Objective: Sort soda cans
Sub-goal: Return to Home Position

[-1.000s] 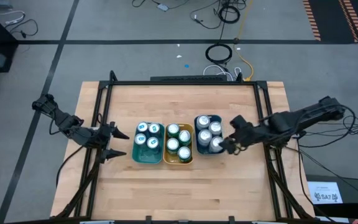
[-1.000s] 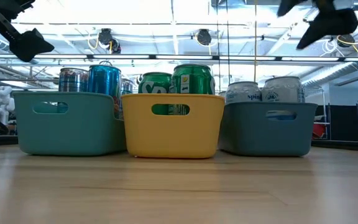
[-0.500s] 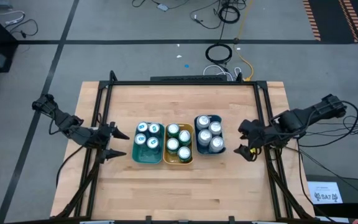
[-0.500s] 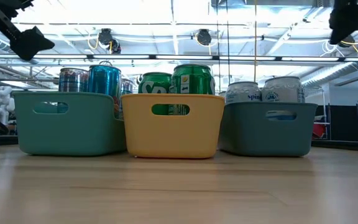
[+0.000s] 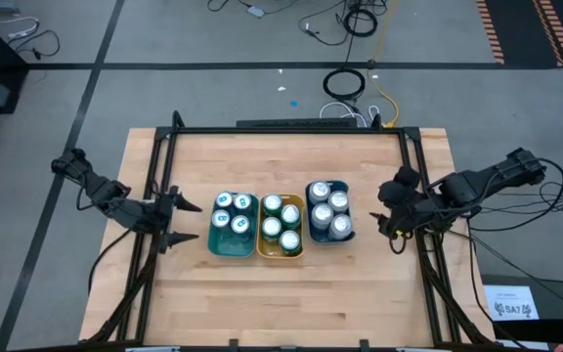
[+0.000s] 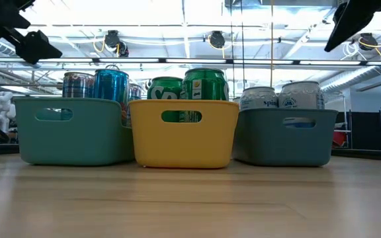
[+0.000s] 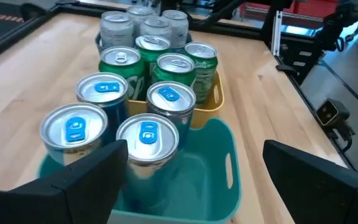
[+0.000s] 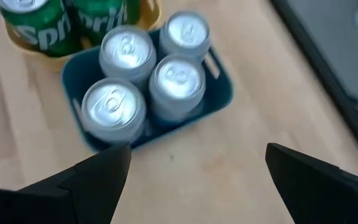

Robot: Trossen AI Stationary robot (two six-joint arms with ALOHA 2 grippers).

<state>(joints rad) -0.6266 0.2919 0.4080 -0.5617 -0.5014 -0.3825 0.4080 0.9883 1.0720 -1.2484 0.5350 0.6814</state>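
green cans, yellow tray

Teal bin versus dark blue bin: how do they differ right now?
The teal bin holds blue cans; the dark blue bin holds silver-white cans. The teal bin has bare floor at one end; the dark blue bin has gaps at its corners. Both hold four upright cans and flank the yellow bin.
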